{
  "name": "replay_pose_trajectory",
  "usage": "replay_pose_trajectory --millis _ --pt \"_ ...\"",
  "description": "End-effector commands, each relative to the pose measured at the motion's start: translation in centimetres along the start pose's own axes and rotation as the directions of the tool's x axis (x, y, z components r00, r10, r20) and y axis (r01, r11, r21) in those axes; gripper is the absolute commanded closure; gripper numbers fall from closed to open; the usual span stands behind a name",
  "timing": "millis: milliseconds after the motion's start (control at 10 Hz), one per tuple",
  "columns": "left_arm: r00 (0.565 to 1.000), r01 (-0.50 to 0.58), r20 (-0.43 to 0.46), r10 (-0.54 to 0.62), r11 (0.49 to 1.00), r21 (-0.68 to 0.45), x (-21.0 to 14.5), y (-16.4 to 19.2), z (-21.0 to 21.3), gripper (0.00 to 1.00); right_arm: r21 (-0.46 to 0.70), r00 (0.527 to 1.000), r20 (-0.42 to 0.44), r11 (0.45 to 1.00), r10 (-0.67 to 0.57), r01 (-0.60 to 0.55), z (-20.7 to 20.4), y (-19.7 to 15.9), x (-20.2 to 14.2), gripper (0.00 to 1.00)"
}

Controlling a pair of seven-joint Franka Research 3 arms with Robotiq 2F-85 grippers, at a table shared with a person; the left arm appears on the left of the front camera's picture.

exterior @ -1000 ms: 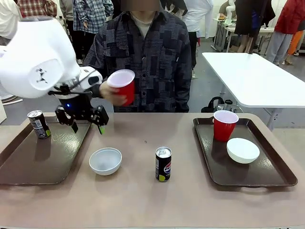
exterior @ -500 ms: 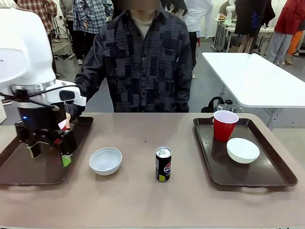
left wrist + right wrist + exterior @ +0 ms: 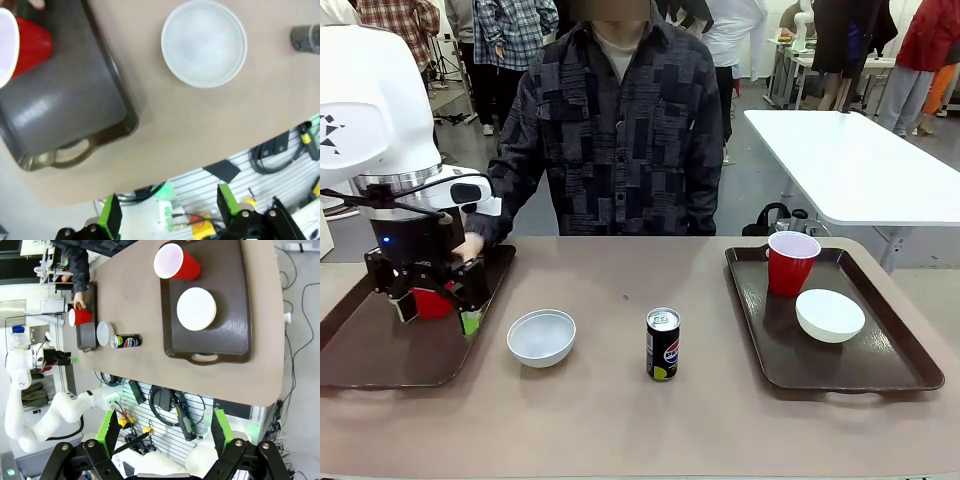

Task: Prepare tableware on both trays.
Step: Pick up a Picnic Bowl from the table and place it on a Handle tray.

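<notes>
Tan table (image 3: 620, 410) in busy hall, left gripper (image 3: 437, 316) low over left tray (image 3: 365, 350), fingers apart, right gripper (image 3: 165, 432) high above, fingers spread

From my seat this reads as a robotics lab hall. Past my beige table (image 3: 610, 400) a white worktable (image 3: 850, 160) stands on bare grey floor (image 3: 750, 195) and people (image 3: 510, 30) stand about. Below my table's edge, a slatted rack (image 3: 200, 185) holds cables (image 3: 272, 150).

L arm (image 3: 375, 95): white, rounded, black star mark (image 3: 328, 134), silver wrist ring (image 3: 405, 181). L gripper (image 3: 438, 316): black, green pads (image 3: 471, 322), blue LED (image 3: 386, 240) above.
</notes>
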State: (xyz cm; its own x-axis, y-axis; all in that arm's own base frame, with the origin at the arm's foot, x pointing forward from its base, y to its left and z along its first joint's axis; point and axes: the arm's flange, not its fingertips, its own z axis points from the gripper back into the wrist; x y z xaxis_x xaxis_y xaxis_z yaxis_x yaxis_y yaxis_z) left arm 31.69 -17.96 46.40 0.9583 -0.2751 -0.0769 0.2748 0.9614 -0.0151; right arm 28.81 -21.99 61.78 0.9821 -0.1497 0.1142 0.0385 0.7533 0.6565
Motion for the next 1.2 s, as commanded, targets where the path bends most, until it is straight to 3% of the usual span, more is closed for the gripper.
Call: replay_pose_trajectory --millis 0,400,800,1100 --pt "0.994 -0.067 0.087 0.067 0.998 0.002 2.7 -1.2 -0.4 0.0 0.015 1.0 0.004 1.0 -0.005 0.005 -0.2 0.2 -0.2 0.05" --pt "0.987 -0.102 0.129 0.098 0.995 0.02 8.7 -2.8 -4.3 0.0 0.015 1.0 0.004 1.0 -0.005 0.005 -0.2 0.2 -0.2 0.05" --pt "0.995 -0.085 0.054 0.086 0.996 -0.009 11.4 -2.6 -9.3 0.0 0.015 1.0 0.004 1.0 -0.005 0.005 -0.2 0.2 -0.2 0.05" --pt "0.997 -0.067 0.045 0.068 0.998 -0.019 12.0 -2.4 -12.0 0.0 0.015 1.0 0.004 1.0 -0.005 0.005 -0.2 0.2 -0.2 0.05"
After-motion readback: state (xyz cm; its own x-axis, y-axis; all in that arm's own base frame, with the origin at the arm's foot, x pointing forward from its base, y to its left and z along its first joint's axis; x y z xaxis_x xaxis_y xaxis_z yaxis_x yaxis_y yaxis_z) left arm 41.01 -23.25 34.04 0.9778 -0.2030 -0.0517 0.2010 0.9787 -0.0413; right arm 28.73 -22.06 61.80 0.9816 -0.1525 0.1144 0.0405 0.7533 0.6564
